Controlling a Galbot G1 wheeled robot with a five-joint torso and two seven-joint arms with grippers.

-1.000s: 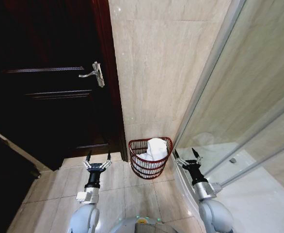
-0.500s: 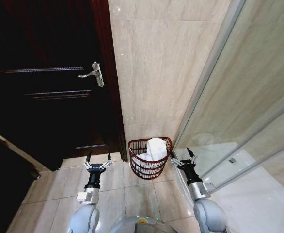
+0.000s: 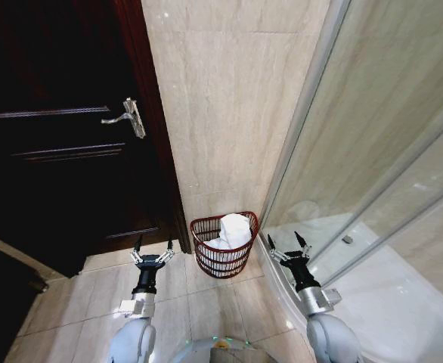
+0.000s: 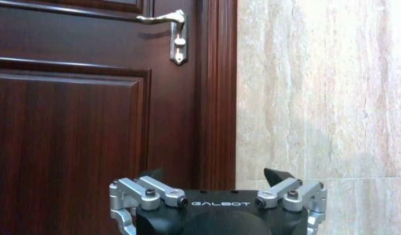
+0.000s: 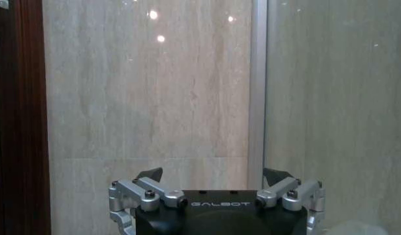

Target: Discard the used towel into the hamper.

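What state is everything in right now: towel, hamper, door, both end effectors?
Towel: in the hamper, sticking up above the rim.
Hamper: upright on the floor by the wall.
Door: closed.
Left end effector: open, empty.
Right end effector: open, empty.

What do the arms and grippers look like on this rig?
Both match. The left gripper and right gripper have dark pointed fingertips, silver metal linkages with visible bolts and a black body printed GALBOT in white. Black wrists run into rounded grey-white arm shells. No loose cables visible.
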